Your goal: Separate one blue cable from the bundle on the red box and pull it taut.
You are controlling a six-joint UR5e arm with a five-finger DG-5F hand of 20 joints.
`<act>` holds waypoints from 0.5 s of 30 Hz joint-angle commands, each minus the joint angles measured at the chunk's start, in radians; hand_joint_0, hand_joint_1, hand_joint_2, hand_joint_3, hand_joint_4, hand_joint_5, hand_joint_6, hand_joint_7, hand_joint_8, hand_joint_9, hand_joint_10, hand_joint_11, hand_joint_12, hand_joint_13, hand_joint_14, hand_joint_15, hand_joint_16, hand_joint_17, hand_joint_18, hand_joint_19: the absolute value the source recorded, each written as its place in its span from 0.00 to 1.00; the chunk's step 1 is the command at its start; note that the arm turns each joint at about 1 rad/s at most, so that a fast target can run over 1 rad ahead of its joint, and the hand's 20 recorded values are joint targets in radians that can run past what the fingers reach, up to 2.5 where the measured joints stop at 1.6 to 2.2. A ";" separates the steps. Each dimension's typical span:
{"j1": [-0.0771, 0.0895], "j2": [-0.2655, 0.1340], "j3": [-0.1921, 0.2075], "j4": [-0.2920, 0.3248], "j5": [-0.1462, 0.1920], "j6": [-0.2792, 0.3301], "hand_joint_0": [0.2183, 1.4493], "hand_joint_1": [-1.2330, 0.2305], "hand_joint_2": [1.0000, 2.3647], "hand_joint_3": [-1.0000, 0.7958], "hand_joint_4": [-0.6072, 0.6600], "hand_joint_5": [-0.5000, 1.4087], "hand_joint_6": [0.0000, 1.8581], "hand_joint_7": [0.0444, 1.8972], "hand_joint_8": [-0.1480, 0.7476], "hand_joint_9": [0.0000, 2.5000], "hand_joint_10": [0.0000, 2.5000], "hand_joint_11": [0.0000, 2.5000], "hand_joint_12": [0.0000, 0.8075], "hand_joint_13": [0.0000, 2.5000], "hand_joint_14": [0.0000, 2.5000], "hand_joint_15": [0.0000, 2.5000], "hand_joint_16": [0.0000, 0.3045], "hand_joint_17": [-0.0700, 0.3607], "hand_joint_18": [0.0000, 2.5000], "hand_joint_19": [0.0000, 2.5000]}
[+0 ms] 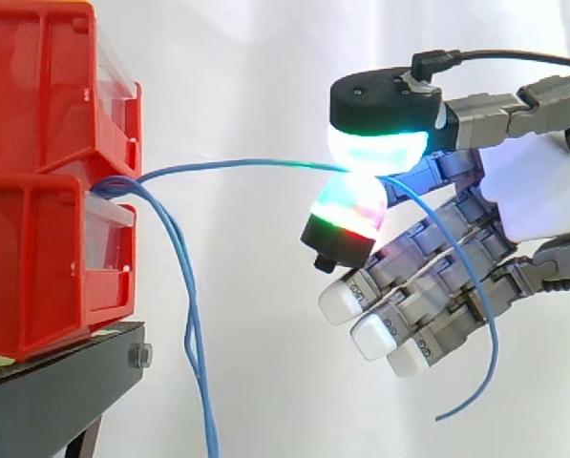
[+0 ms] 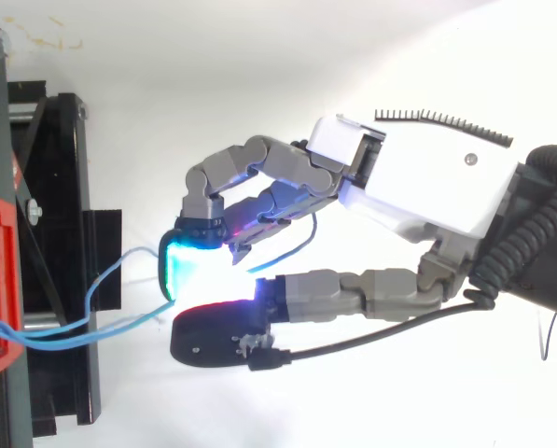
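Fingers (image 1: 378, 148) pinch one blue cable (image 1: 229, 164) well clear of the front edge of the red box (image 1: 36, 277); judged light, limp and slick, so grip firmly there.

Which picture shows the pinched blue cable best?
The side view: the blue cable runs from the red bins to the robot hand, its end dangling. The top view shows it leaving the bins; glow hides the pinch.
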 commanded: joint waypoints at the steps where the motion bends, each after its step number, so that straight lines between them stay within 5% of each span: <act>1: -0.001 0.000 0.000 0.000 0.000 0.001 0.25 0.25 0.15 0.55 0.42 0.22 0.47 0.61 0.51 0.35 0.00 0.09 0.63 0.35 0.00 0.11 0.21 0.49 0.30 0.05; 15: 0.000 0.000 0.000 0.000 0.000 0.001 0.27 0.25 0.09 0.57 0.44 0.22 0.47 0.63 0.58 0.38 0.00 0.12 0.67 0.36 0.00 0.11 0.21 0.50 0.34 0.06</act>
